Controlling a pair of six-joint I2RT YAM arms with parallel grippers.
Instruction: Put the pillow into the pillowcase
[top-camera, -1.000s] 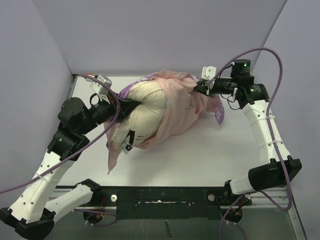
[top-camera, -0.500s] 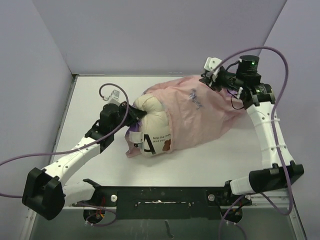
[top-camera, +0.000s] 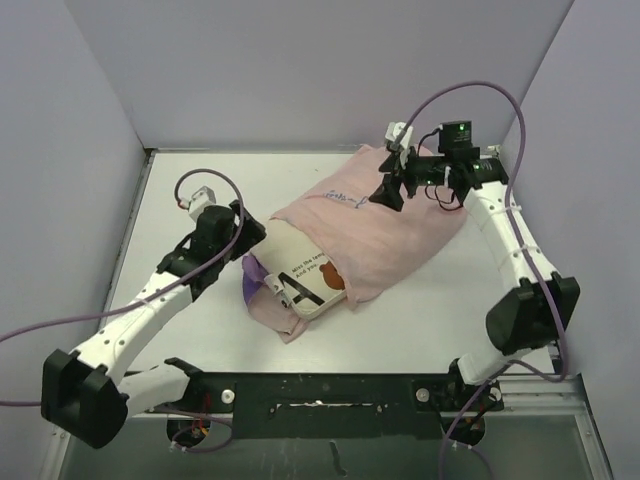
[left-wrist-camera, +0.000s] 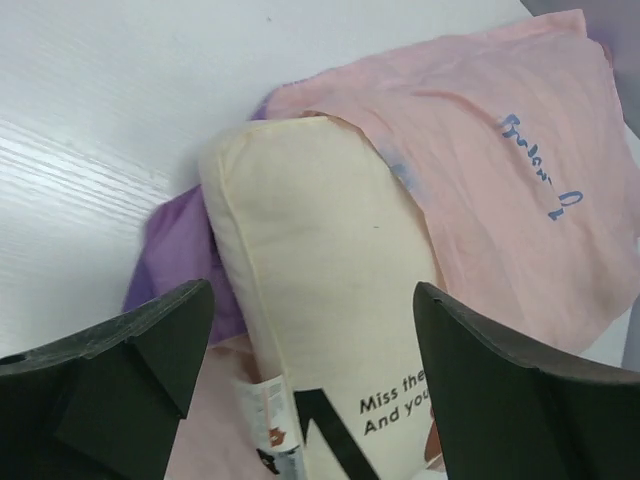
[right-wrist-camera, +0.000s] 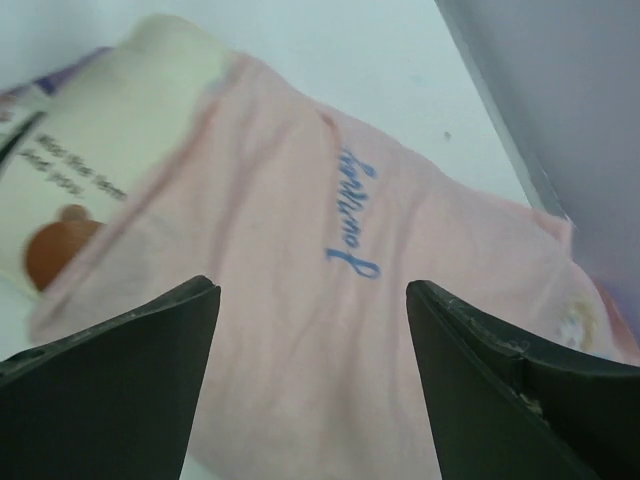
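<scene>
Both arms have let go. Left gripper (left-wrist-camera: 312, 290) jaws wide, empty, at 9 o'clock of pillow (top-camera: 300, 268); its near end pokes from pillowcase (top-camera: 392, 228), mid-tabletop (top-camera: 450, 300). Right gripper (right-wrist-camera: 310, 285), 1 o'clock, jaws wide, empty. Next, I'd say: regrip hem, pull over.

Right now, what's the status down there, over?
Left gripper open beside the pillow; right gripper open over the pillowcase. Pillow part-way in, bear end sticking out. Purple fabric bunched under that end.

1 overhead, 2 wrist close-ups, pillow (top-camera: 300, 268) shared
</scene>
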